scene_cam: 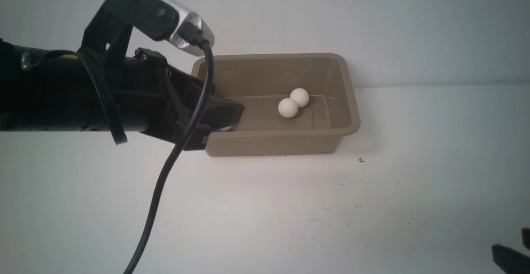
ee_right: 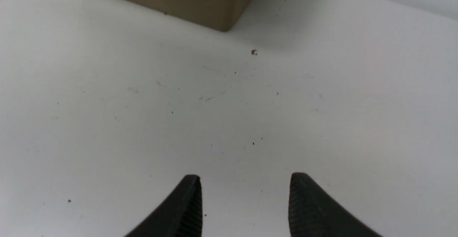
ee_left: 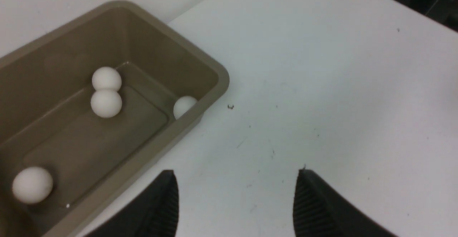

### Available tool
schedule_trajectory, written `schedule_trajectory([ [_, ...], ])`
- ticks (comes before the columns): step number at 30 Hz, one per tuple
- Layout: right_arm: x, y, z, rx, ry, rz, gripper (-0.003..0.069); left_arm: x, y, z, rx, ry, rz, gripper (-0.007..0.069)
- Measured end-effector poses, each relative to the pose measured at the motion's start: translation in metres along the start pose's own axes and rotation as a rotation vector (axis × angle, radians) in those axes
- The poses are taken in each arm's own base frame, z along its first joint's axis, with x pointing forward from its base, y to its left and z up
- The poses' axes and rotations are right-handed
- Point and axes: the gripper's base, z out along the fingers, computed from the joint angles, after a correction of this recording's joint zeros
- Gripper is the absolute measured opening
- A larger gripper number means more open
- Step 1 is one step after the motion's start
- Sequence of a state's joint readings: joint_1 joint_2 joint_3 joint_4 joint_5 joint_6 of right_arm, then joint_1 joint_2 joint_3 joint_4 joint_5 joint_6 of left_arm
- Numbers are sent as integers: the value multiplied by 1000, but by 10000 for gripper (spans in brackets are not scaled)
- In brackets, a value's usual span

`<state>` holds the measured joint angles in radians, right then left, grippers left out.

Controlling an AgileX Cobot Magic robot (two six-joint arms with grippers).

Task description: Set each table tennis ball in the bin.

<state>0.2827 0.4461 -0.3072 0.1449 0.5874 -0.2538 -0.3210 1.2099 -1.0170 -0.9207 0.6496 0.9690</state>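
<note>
Four table tennis balls, one bin (ee_left: 214, 86), and two sets of fingers are in view. All four balls lie on the bin's floor.

The nearest ball (ee_left: 32, 185) sits at the end of the bin closest to the left fingers (ee_left: 162, 208). In the front view only a white sliver of it (scene_cam: 225, 128) shows beneath them. Farther out from those fingers a pair (ee_left: 106, 103) rests mid-floor, the two touching each other. The fourth ball (ee_left: 184, 107) lies in the corner farthest from the left fingers, against the long wall on the robot's side, and the rim half hides it.

The left fingers stand apart with nothing between them, hanging at the bin's left end by its rim. The right fingers (ee_right: 182, 212) are likewise parted and empty, well above the tabletop (scene_cam: 290, 207) and well apart from the bin. One corner of the bin shows ahead of them. The front view catches them only as a dark tip at its lower right edge.

Open tabletop stretches between the right fingers and the bin, marked by one dark speck (ee_right: 254, 52) near that corner and some fine dots. The bin's far long wall stands close to where the tabletop meets the back wall (scene_cam: 414, 25). A black cable (scene_cam: 165, 174) hangs from the left arm across the front view.
</note>
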Motion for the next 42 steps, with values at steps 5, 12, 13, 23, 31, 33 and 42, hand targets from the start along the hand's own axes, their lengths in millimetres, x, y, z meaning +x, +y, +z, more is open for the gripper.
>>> schedule_trajectory([
  [5,8,1,3,-6,32,2,315,-9,-1,0,7,-104,43,394],
  [12,10,2,3,-11,53,5,315,-14,-3,-1,34,-156,8,394],
  [13,10,2,3,-11,53,5,315,-14,-3,-1,37,-157,11,394],
  [23,10,2,3,-11,53,5,315,-18,-9,-2,103,-199,-64,394],
  [31,10,2,3,-11,53,6,315,-25,-11,-4,140,-264,-164,394],
  [33,10,2,3,-11,53,5,315,-25,-11,-4,143,-270,-173,394],
  [42,10,2,3,-12,53,-1,315,-28,-8,-4,75,-313,115,394],
])
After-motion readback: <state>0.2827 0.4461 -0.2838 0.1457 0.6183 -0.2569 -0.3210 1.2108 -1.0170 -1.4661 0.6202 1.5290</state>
